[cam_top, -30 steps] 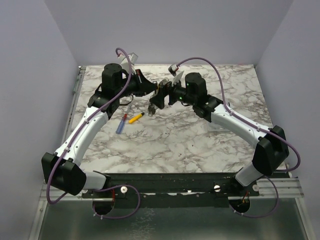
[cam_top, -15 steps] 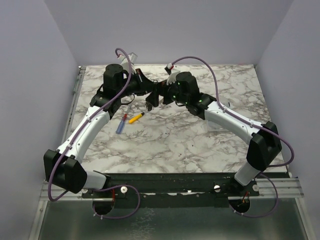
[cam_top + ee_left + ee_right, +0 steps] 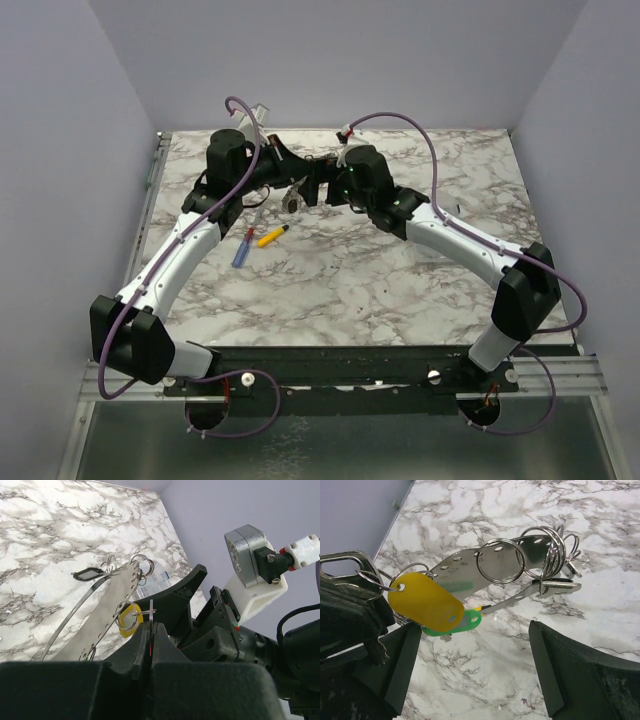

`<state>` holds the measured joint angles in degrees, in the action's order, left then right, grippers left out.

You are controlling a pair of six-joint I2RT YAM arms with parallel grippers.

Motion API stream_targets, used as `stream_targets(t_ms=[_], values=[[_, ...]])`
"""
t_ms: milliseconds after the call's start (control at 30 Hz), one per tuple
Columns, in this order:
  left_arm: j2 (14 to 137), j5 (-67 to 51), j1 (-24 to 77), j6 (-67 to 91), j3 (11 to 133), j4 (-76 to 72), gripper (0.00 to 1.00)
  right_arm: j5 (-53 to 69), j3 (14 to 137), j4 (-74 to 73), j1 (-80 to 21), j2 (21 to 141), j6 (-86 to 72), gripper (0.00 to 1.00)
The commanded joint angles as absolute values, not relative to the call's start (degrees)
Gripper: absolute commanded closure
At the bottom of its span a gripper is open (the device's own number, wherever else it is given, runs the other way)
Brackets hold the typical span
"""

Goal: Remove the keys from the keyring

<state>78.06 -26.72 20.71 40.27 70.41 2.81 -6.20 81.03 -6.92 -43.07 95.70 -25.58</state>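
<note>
The keyring is a perforated metal strip [image 3: 485,567] with several split rings [image 3: 500,560]. It carries a yellow tag [image 3: 425,602], a green tag [image 3: 467,622] and a black tag [image 3: 87,574]. My left gripper [image 3: 150,627] is shut on a flat silver key [image 3: 340,565], and the bunch hangs from that key above the marble table. In the top view the bunch [image 3: 292,198] hangs between my left gripper [image 3: 298,180] and right gripper [image 3: 318,188]. My right gripper [image 3: 475,665] is open and empty, just below the yellow and green tags.
Blue [image 3: 241,250], red [image 3: 249,234] and yellow [image 3: 272,236] pen-like sticks lie on the marble table [image 3: 400,280] left of centre. The two wrists are close together at the back of the table. The right arm's camera mount [image 3: 255,565] is next to my left gripper.
My right arm has turned its gripper, close to my left gripper. The key bunch has swung left and now hangs from the left gripper.
</note>
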Motion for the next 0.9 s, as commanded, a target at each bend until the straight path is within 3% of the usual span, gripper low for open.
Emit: stream_targets(t_ms=[0,200,500,867], values=[[77.5,-32.3,22.4,42.7,69.9,0.5,1.0,-8.9,82.5,-4.9,-43.0,96.7,-25.0,0.0],[76.8,-34.8,22.4,41.0,71.2,0.2,1.0,4.7,76.3,-1.9,-42.5,91.9,-13.7,0.0],[75.7,-37.9,22.2,40.8,72.9,0.2,1.0,21.4,68.5,3.9,-31.7,84.3,-15.7,0.0],[76.6,-39.5,22.2,41.7,74.0,-2.5,1.0,27.3,64.4,11.9,-27.5,83.2,-17.5,0.0]])
